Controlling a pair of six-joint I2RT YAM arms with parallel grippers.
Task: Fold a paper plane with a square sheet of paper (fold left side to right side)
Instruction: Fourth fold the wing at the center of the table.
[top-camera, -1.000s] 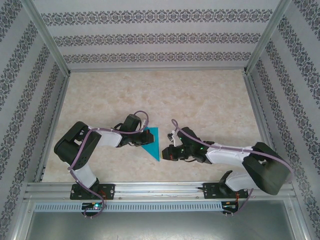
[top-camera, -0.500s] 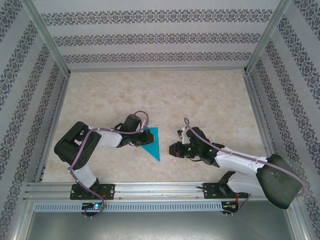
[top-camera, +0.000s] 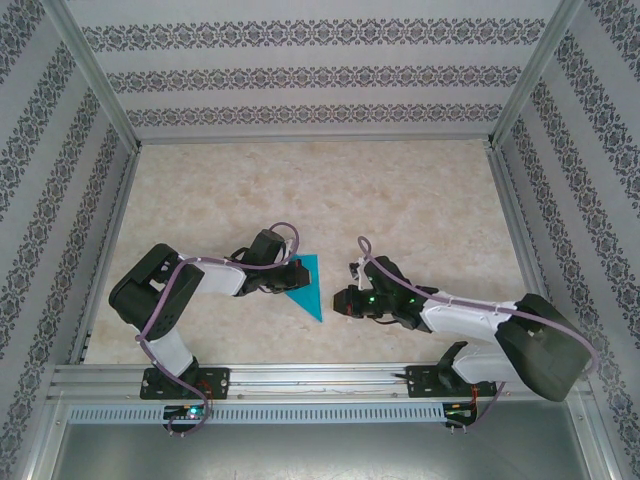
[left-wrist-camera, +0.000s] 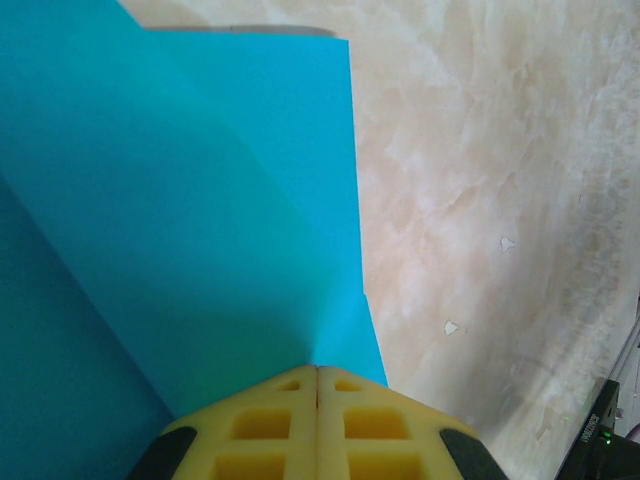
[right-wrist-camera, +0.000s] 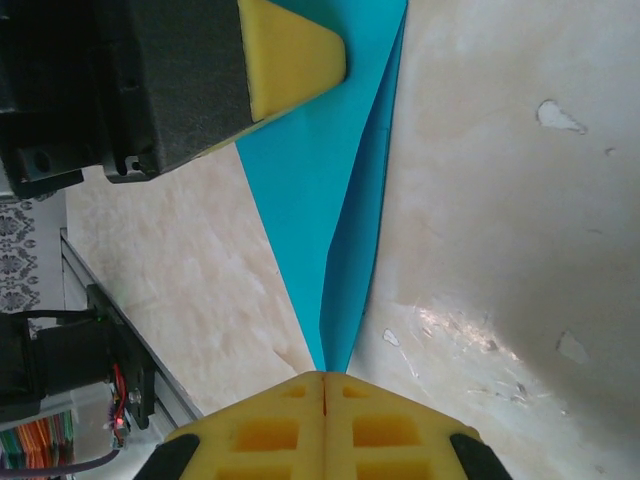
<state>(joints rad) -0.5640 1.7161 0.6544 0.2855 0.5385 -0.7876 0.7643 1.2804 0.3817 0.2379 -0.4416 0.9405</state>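
Top external view: the paper plane (top-camera: 306, 287) lies flat on the marbled table (top-camera: 420, 200), near the front edge and between the two arms. It is a narrow turquoise wedge, broad end toward the back wall and point toward the arm bases. The right wrist view shows a lighter upper layer running lengthwise over a darker one, and the long edges meet at the point. I judge that the fold is laid over but not yet sharply creased.

The left gripper (top-camera: 291, 278) is clenched. Its yellow fingertips (left-wrist-camera: 270, 420) are closed together and bear down on the plane's left part, so it pins the paper rather than pinching it. The right gripper (top-camera: 344, 303) is also clenched and holds nothing. It sits just beside the point, and I cannot tell whether it touches.

To do this step well, hold the left pin firm so the paper cannot skid. Then lower the right tips onto the folded edge at the point and stroke toward the broad end with light pressure, keeping the edges matched.
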